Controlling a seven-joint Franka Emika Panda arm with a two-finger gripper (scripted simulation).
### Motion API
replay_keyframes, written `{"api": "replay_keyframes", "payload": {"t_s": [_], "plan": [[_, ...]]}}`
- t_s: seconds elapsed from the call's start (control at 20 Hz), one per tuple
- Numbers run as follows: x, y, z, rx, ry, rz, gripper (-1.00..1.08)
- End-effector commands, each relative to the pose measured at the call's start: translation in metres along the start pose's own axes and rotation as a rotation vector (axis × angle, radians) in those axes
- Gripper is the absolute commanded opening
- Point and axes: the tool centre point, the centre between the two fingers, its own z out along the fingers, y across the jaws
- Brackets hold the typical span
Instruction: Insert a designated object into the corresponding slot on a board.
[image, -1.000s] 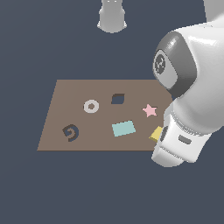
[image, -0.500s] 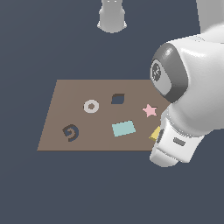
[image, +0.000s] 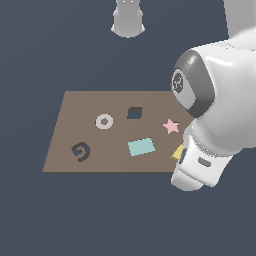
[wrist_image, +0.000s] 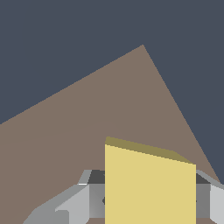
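A: Where do we stand with the yellow block (wrist_image: 150, 186)?

B: It sits between the fingers (wrist_image: 70, 205) of our tool (wrist_image: 148, 201), one finger on each side. Whether the pads actually press its faces, we cannot tell. From the exterior view only a yellow corner (image: 177, 151) shows past the arm, just beside the pink star (image: 171, 126), near the board's (image: 90, 105) edge.

A: How will it handle?

B: We judge it light and rigid, a flat tile with smooth faces, so likely a bit slippery. Taking it by two opposite flat sides, as the tool straddles it, seems right; a corner pinch would let it twist.

A: And the slot (image: 134, 113)?

B: Empty, showing dark navy, roughly square to the board's edges. It lies beyond the star, well apart from the block. The spiral cutout (image: 80, 151) also holds nothing; the white ring (image: 104, 121) and teal rectangle (image: 141, 147) lie on the board between them.
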Motion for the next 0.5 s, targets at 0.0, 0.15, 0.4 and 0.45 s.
{"api": "replay_keyframes", "payload": {"t_s": [0.0, 0.15, 0.4, 0.45], "plan": [[0.0001, -0.0001, 0.0001, 0.000, 0.000, 0.000, -1.00], [-0.0002, 0.0003, 0.0000, 0.000, 0.000, 0.003, -1.00], [-0.0026, 0.0037, -0.0001, 0.000, 0.000, 0.043, -1.00], [-0.0034, 0.0048, -0.0002, 0.000, 0.000, 0.056, -1.00]]}}
